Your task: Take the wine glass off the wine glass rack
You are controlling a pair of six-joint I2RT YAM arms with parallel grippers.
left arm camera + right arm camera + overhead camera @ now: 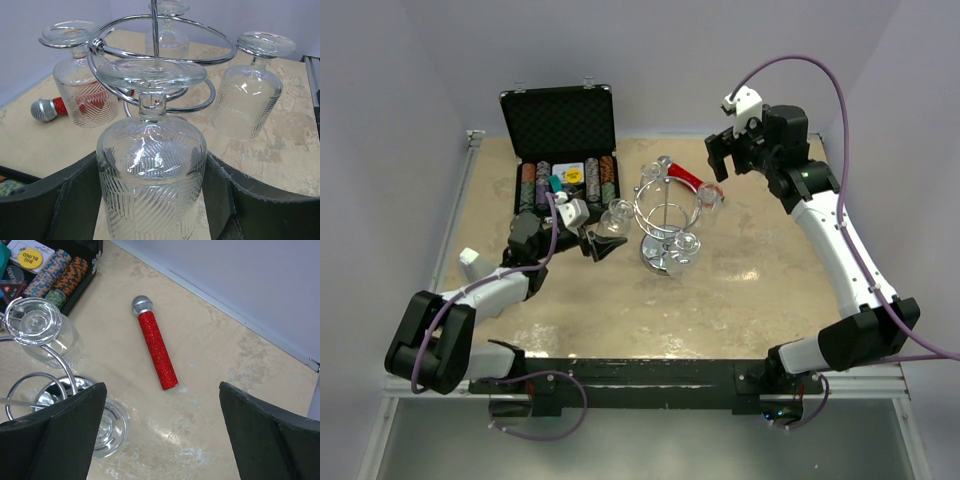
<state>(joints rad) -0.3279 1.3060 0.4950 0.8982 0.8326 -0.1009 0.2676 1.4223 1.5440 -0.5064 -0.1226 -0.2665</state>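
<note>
On the mottled beige table (750, 290), we see the ribbed wine glass (150, 170) hanging upside down from the left loop of the chrome wire wine glass rack (665, 205). The left gripper (151, 157) is closed on its bowl. The right gripper (162, 385) hangs released, far right.

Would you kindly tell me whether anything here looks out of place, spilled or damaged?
Only the red glitter microphone stands out: it lies flat on the table beyond the rack, an odd companion to glassware. The glasses hang upside down and look intact; nothing is spilled.
</note>
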